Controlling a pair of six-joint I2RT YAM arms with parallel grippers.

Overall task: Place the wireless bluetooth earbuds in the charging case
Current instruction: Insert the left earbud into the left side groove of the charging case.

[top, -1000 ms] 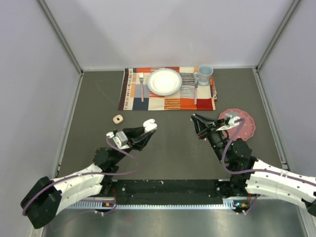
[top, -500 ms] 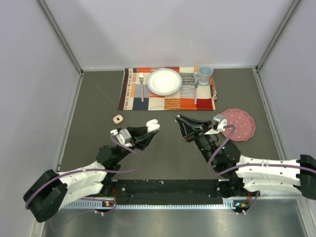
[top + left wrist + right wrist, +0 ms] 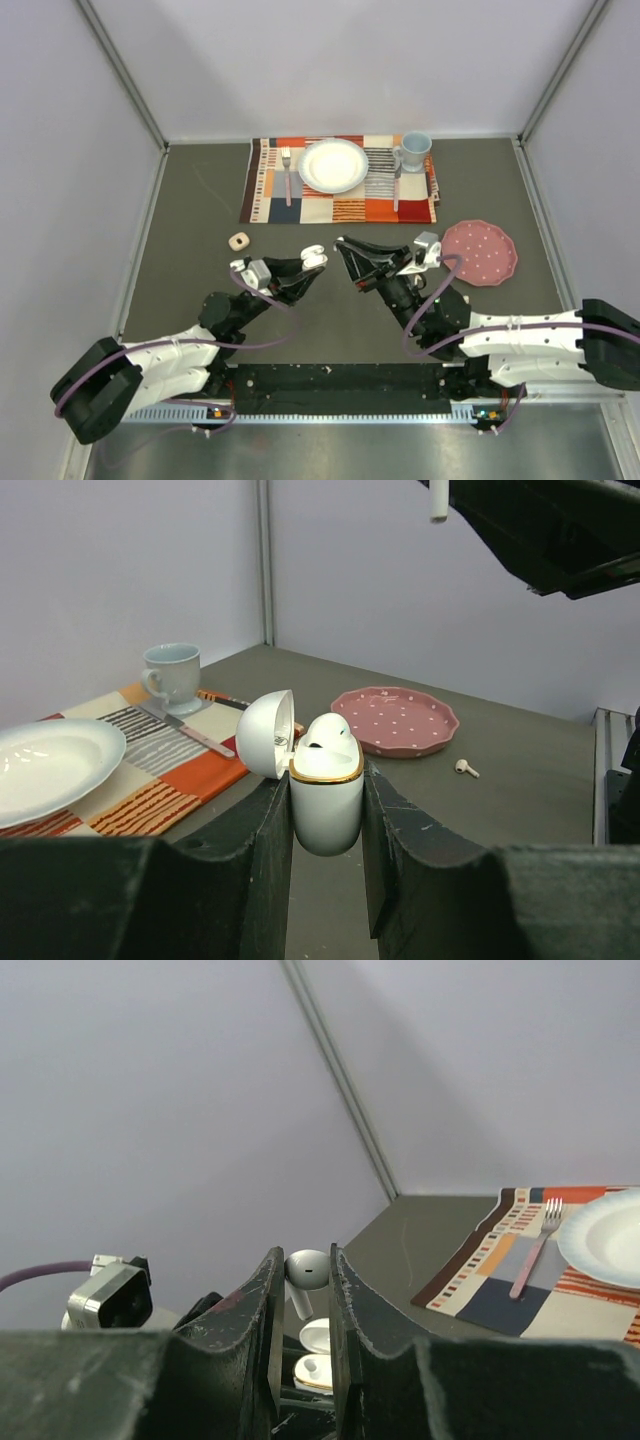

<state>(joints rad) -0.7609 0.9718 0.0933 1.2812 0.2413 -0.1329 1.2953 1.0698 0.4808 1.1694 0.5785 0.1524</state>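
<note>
A white charging case [image 3: 326, 792] with a gold rim sits upright in my left gripper [image 3: 327, 778], which is shut on it; the lid [image 3: 264, 735] hangs open to the left. One earbud [image 3: 308, 1271] is pinched by its head in my shut right gripper [image 3: 302, 1262], stem pointing down. It hangs just above and beside the open case [image 3: 314, 1369]. From the left wrist, that earbud's stem [image 3: 438, 502] shows under the right fingers [image 3: 545, 535]. Another earbud [image 3: 464, 768] lies on the table near the pink plate. From above, the case [image 3: 312, 257] and the right gripper [image 3: 345, 248] are close together.
A striped placemat [image 3: 265, 195] at the back carries a white plate [image 3: 333, 165], a fork [image 3: 287, 172] and a blue mug [image 3: 414, 150]. A pink dotted plate [image 3: 490, 252] lies to the right. A small beige block [image 3: 238, 240] lies to the left.
My right arm has swung left from the pink plate, carrying the earbud up to the case. My left gripper has shifted slightly forward and right with the case.
</note>
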